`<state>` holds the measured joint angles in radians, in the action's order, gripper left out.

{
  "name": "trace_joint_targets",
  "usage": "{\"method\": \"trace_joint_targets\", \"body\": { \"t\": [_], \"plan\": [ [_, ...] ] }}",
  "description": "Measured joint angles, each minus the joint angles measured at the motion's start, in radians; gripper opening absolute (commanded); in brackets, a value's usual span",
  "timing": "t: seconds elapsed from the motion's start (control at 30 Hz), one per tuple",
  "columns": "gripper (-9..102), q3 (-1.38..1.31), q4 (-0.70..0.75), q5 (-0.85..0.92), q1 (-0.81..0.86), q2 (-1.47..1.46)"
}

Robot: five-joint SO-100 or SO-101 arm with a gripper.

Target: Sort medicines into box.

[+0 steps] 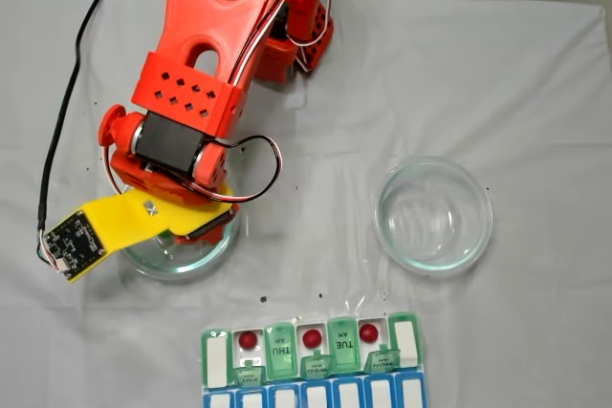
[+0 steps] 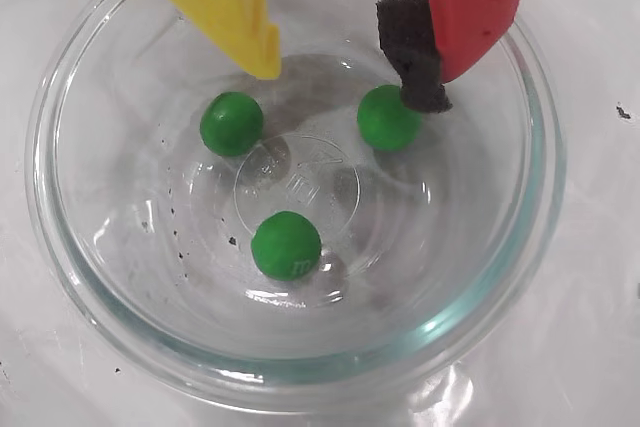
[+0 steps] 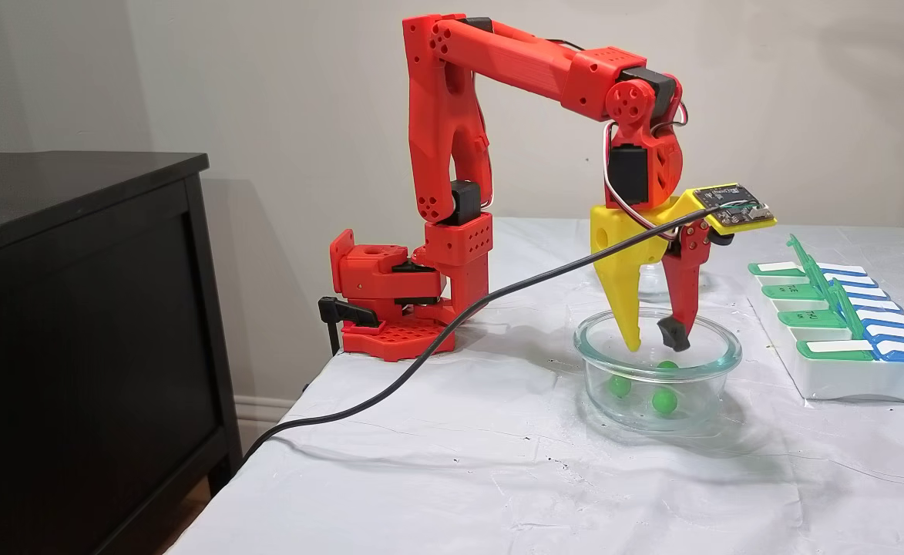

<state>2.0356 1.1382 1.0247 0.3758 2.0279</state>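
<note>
Gripper (image 2: 350, 77) hung part open inside a clear glass dish (image 2: 90, 277), grasping nothing, yellow finger (image 2: 225, 7) at about 11 o'clock in the wrist view and red finger with black foam pad (image 2: 412, 52) at about 1 o'clock. Three green balls (image 2: 286, 244) lay loose on the dish floor: one at 10 to 11 o'clock of the embossed centre, one at 2 o'clock just under or touching the foam pad (contact not certain), one at 6 o'clock. Three red balls (image 1: 249, 339) sat in open white cells of the pill organizer (image 1: 215, 358), down at 6 o'clock of a fixed view, well apart from the dish. Second glass dish (image 1: 478, 236) stood bare toward 3 o'clock on the white-covered worktop (image 1: 535, 93). Seen from the side in the other fixed view, both fingertips dipped below the dish rim (image 3: 717, 343), above the balls.

Judged light, hard and glossy, so apt to roll on the curved glass and squirt out of a skewed pinch. Best taken across the widest part, foam pad on one side and yellow tip on the other, closed gently and squarely. Ball at 2 o'clock looked nearest, though only the red finger was close to it; a nudge risked sending it rolling to the wall
</note>
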Motion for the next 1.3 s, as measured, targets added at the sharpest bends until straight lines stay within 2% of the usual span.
{"method": "trace_joint_targets", "body": {
  "t": [0.73, 1.07, 1.3],
  "plan": [
    [21, 0.018, -0.040, -0.023, -0.017, -0.114],
    [23, -0.034, 0.077, 0.009, -0.017, -0.187],
    [18, -0.130, 0.184, 0.032, -0.023, -0.279]
  ]
}}
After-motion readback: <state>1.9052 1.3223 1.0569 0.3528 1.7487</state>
